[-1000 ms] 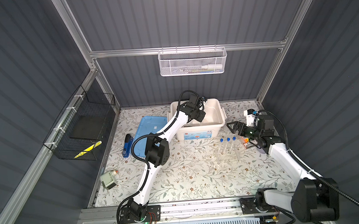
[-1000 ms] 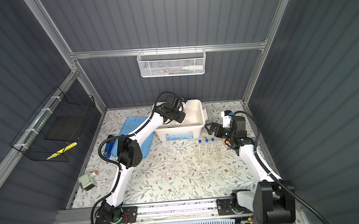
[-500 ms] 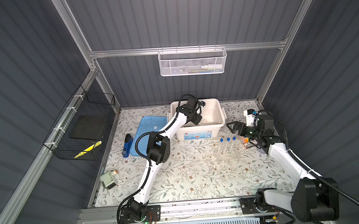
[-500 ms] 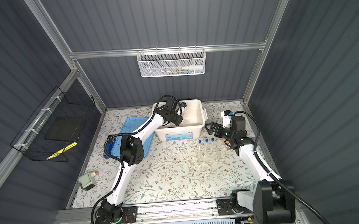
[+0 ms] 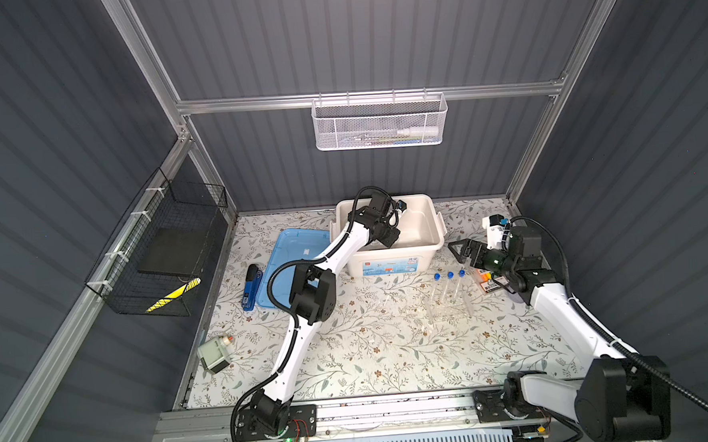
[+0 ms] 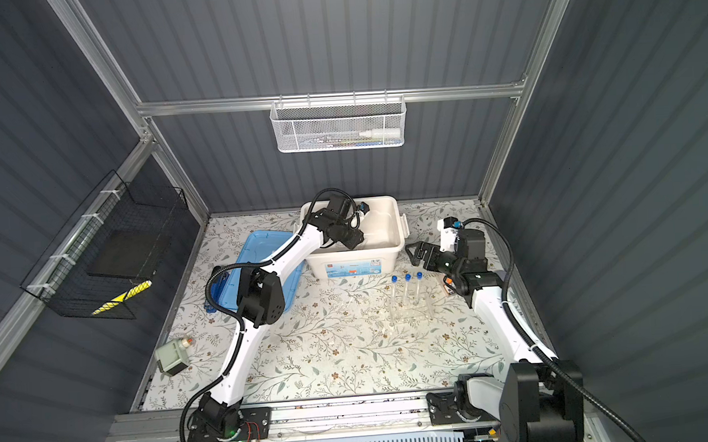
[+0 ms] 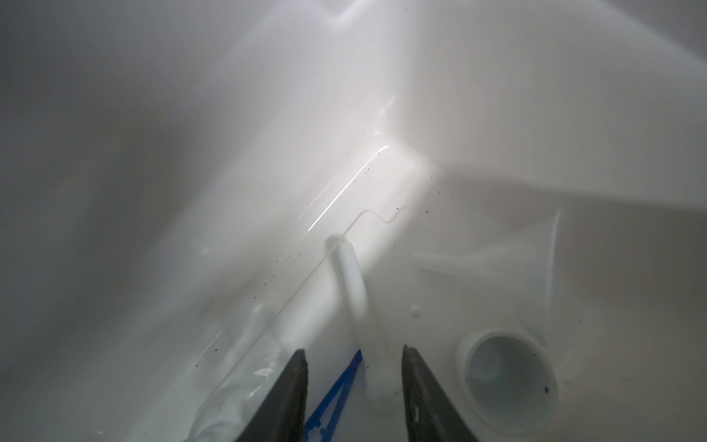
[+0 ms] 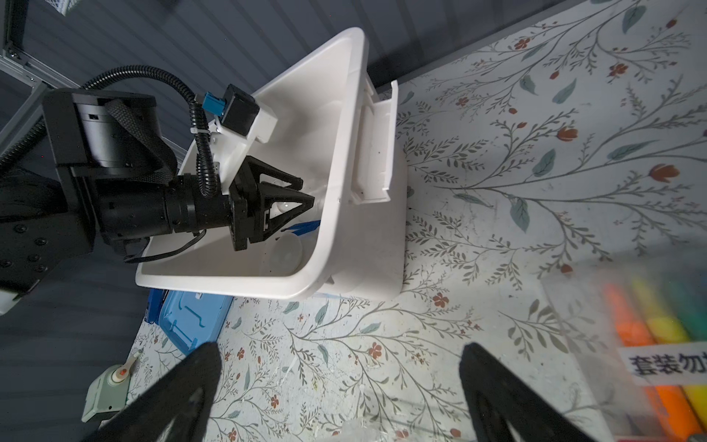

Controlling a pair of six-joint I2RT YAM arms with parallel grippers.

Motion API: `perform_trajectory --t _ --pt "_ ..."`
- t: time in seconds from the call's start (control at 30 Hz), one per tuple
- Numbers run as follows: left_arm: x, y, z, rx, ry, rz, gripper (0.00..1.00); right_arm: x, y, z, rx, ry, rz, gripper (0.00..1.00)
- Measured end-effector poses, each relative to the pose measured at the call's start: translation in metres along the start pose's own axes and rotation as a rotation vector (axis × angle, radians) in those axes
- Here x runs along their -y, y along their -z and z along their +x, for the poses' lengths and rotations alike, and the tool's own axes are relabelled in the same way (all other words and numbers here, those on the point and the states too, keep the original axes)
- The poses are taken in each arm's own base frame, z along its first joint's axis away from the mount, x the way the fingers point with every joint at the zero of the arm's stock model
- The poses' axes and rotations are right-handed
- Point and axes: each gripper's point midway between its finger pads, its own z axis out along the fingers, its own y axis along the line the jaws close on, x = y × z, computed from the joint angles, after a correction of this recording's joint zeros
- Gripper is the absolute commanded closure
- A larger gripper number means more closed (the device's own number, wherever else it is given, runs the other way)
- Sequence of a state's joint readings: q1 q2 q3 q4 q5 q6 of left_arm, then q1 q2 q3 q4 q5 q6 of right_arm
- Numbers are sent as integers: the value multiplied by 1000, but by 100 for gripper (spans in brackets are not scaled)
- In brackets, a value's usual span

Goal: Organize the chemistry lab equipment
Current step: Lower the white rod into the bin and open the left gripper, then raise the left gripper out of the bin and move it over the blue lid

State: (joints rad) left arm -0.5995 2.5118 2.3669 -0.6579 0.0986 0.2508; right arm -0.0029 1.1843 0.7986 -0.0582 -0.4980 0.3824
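Note:
My left gripper reaches down into the white bin, jaws open. On the bin floor between its fingers lie the white pestle and the blue tweezers, neither one gripped. Beside them are a small white bowl and a clear glass vessel on its side. Three blue-capped test tubes stand in the clear rack on the table. Just behind the rack, my right gripper hovers open and empty, pointing at the bin.
A blue lid and a dark blue stapler lie left of the bin. The highlighter pack sits under my right wrist. A grey device is at the front left. Wire baskets hang on the left wall and back wall.
My left gripper has sunk lower into the bin and its jaws have parted. The right arm has not moved.

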Motion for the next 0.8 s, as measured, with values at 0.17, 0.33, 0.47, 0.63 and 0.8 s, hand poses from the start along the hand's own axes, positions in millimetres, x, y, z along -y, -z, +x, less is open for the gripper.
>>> perform_trajectory --t 0.17,0.33,0.47,0.63,0.8 --pt "1 -3 4 -2 23 1 24 2 5 -2 13 20 25 1" --pt "1 18 -9 38 43 -5 7 5 14 -6 38 50 63 1" --pt "-2 58 -45 146 42 -28 1 7 26 -15 76 71 90 1" --pt "-4 121 -89 298 40 -60 0 15 38 -21 110 81 130 1" --pt "-7 159 -101 366 56 -101 0 23 47 -22 130 82 161 1"
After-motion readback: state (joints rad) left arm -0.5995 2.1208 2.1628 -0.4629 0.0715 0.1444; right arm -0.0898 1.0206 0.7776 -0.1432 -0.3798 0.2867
